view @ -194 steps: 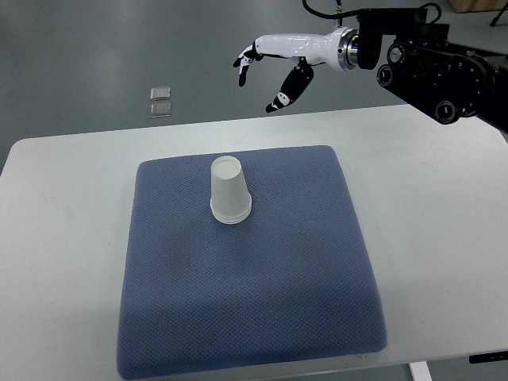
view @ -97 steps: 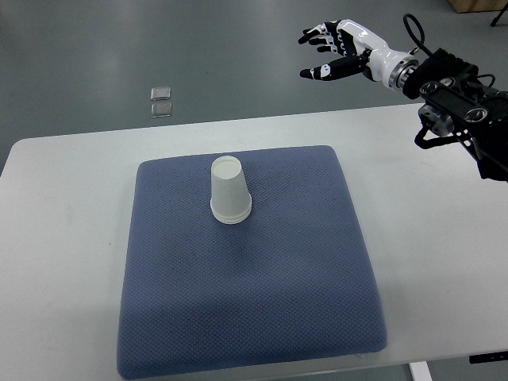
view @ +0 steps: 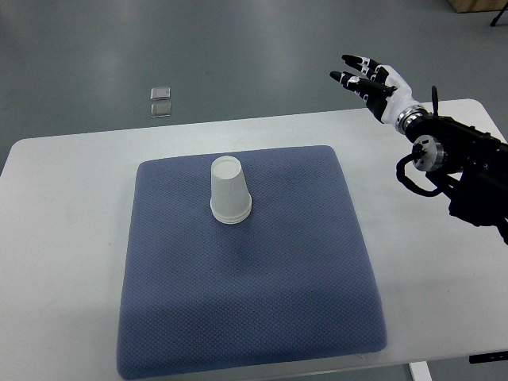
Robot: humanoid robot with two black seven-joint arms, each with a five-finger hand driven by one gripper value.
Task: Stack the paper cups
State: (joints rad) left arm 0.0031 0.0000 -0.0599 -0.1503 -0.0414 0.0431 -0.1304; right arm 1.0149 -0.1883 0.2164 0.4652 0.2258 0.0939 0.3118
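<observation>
A stack of white paper cups [view: 229, 193] stands upside down on the upper middle of a blue mat [view: 248, 309]. My right hand [view: 367, 78] hovers beyond the table's far right edge, well away from the cups. Its fingers [view: 354, 61] are stretched out straight and hold nothing. The black right forearm [view: 464, 163] runs in from the right edge over the table. The left arm does not show.
The mat lies on a white table [view: 63, 238]. Two small square plates [view: 161, 101] sit on the grey floor beyond the table's far edge.
The right hand has pulled back to the right and come lower, from above the far edge near the middle to the far right corner. Its fingers straightened. The cups stayed put.
</observation>
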